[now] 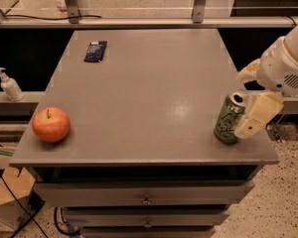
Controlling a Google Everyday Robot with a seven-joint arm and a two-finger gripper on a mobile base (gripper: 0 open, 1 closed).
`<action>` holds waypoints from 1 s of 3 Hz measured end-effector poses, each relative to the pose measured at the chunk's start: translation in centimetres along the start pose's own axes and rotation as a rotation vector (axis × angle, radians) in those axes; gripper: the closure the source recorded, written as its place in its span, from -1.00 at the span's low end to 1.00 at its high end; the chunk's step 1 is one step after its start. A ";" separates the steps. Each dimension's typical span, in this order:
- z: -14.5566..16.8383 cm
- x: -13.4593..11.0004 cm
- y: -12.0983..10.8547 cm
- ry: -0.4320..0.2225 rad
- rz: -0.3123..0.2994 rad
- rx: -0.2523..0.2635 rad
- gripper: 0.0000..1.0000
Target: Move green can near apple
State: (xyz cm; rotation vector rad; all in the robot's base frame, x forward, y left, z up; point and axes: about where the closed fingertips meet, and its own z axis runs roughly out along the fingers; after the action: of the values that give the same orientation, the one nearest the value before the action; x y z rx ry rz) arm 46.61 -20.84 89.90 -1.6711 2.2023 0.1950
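The green can (229,119), with pale scribbled markings and a silver top, stands upright near the table's front right corner. The red-orange apple (51,124) sits at the front left of the grey table (139,93), far from the can. My gripper (252,95) comes in from the right at the can's height and is open. One cream finger (258,115) lies close against the can's right side. The other finger (248,71) is behind the can, further back. The can rests on the table.
A dark blue packet (96,50) lies at the table's back left. A soap dispenser (10,86) stands on a ledge to the left. Drawers (146,195) are below the tabletop. A rail with posts runs along the back.
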 end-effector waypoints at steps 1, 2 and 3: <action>0.8 -0.2 0.2 -0.008 0.009 -0.020 -0.19; 0.7 -0.7 0.4 -0.020 0.009 -0.021 0.30; -0.9 -2.9 0.7 -0.047 -0.039 0.015 0.74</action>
State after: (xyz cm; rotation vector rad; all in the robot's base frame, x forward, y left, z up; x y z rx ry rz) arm 46.42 -18.30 91.74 -1.6829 2.1301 0.2049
